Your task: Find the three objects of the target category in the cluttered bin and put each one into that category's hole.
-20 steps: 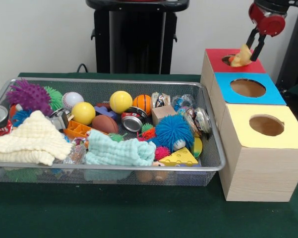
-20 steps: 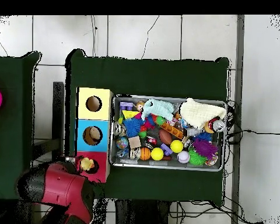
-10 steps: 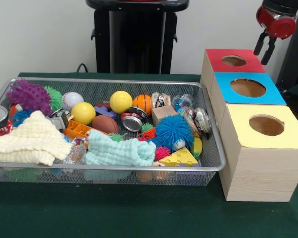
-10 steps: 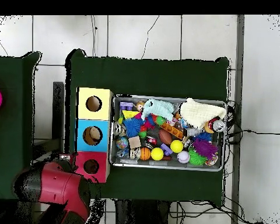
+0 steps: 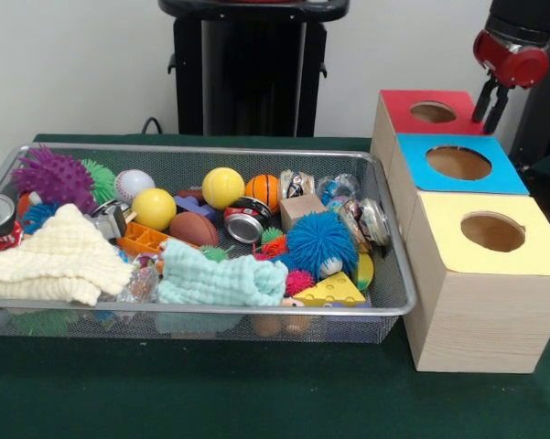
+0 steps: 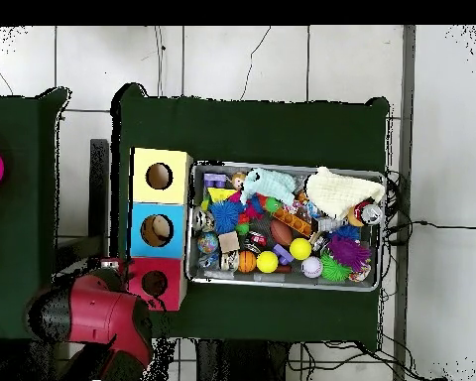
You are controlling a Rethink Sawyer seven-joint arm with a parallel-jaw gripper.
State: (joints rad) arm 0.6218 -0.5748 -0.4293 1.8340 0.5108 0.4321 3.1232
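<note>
My gripper (image 5: 490,101) hangs to the right of the red box's hole (image 5: 433,112), a little above the box top. Its two black fingers stand apart, open, with nothing between them. The hole looks dark and nothing shows in it. In the overhead view the red arm (image 6: 95,316) sits beside the red box (image 6: 155,284), and the fingers are hidden there. The wire bin (image 5: 256,152) holds a yellow ball (image 5: 222,187), a small basketball (image 5: 264,189), a brown football (image 5: 193,228), a baseball (image 5: 133,184), a blue fuzzy ball (image 5: 320,242) and a crushed can (image 5: 247,219).
A blue box (image 5: 458,162) and a yellow box (image 5: 492,230) stand in a row in front of the red one. A cream cloth (image 5: 59,261) and a mint cloth (image 5: 215,279) cover the bin's near side. A purple spiky ball (image 5: 53,176) lies far left.
One second ago the gripper held a yellowish object over the red hole. That object is gone from view; the gripper came down and shifted right, empty.
</note>
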